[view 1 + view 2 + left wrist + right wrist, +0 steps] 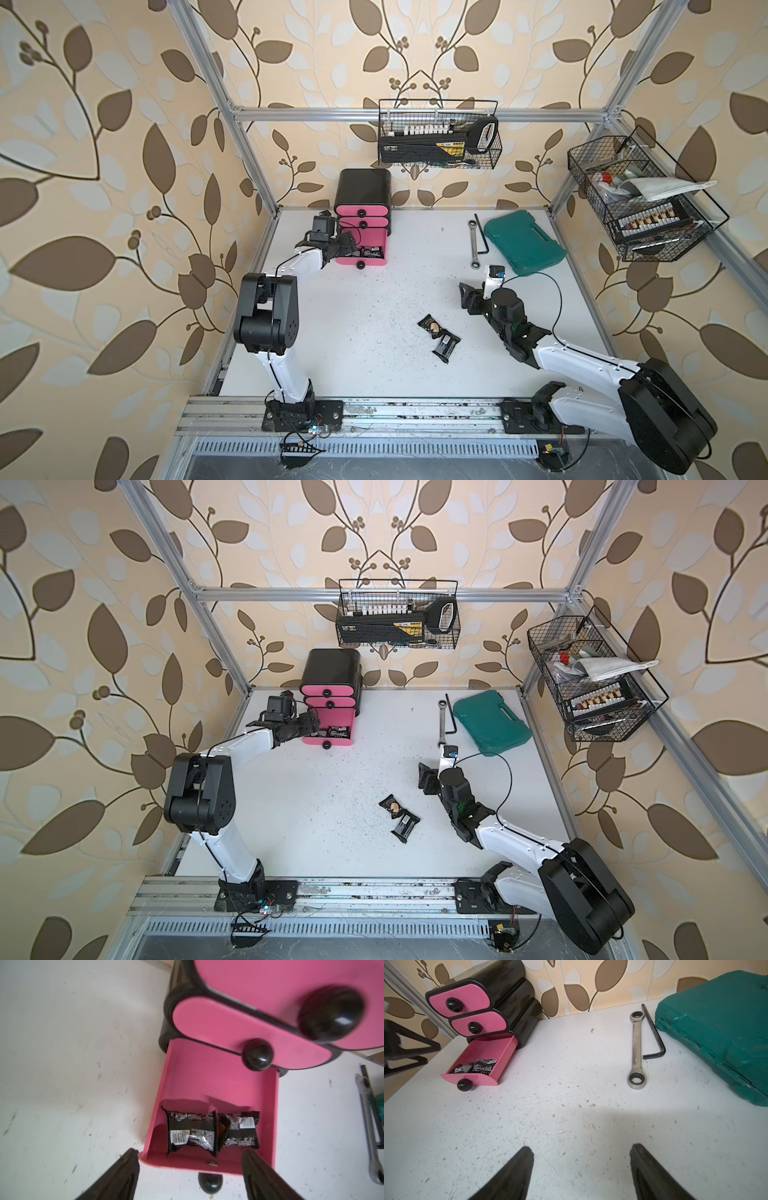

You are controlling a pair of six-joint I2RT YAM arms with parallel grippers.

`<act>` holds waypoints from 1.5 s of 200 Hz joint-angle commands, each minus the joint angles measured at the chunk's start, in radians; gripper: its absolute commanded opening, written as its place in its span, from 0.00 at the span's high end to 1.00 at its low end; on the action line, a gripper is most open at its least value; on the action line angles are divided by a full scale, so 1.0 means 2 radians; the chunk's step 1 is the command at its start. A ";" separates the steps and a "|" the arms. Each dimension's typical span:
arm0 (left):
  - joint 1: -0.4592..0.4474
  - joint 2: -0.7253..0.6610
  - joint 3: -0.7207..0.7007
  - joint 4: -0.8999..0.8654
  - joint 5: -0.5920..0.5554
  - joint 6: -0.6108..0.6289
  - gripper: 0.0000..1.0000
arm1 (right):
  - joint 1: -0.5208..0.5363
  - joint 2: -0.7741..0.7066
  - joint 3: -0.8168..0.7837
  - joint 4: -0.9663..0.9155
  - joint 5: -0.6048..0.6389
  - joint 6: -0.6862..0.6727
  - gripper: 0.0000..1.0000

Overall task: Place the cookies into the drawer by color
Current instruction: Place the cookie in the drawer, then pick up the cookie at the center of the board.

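Spread and empty, left gripper (190,1152) over open bottom drawer (207,1076) with two black cookies (191,1130) inside; two loose cookies (446,344) on table (353,332) near spread right gripper (581,1148). Probably light, crinkly, slippery, crushable; best pinched by a sealed edge.

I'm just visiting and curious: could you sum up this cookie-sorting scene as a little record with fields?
Cabinet: small black cabinet, three pink drawer fronts; bottom drawer pulled out, upper two shut
In drawer: two black crinkly wrapped cookie packets
On white table: two more black packets
Left gripper: open, empty, by the open drawer
Right gripper: open, empty, over bare table
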 commanded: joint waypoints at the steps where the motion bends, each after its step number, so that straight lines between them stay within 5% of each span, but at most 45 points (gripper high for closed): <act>1: -0.029 -0.075 -0.016 -0.006 -0.012 0.016 0.19 | -0.001 0.003 0.015 0.002 -0.003 0.005 0.24; 51: -0.170 -0.152 -0.070 -0.034 -0.012 0.033 0.25 | -0.001 -0.003 0.012 0.003 0.001 0.006 0.24; 85: -0.280 -0.144 -0.095 -0.032 -0.037 0.042 0.25 | -0.002 0.002 0.014 0.004 -0.001 0.006 0.24; 118: -0.335 -0.085 -0.077 -0.049 -0.006 0.048 0.28 | -0.001 0.005 0.014 0.004 0.001 0.006 0.24; 176: -0.370 -0.001 -0.058 -0.056 0.041 0.036 0.32 | -0.001 0.006 0.015 0.004 -0.002 0.006 0.24; 249: -0.374 0.034 -0.048 -0.057 0.069 0.027 0.62 | -0.001 0.004 0.015 0.003 -0.001 0.006 0.24; 269: -0.374 0.035 -0.051 -0.058 0.073 0.026 0.62 | -0.001 0.003 0.014 0.003 -0.002 0.006 0.24; 300: -0.374 0.021 -0.064 -0.041 0.093 0.020 0.44 | -0.001 0.004 0.015 0.003 -0.003 0.006 0.24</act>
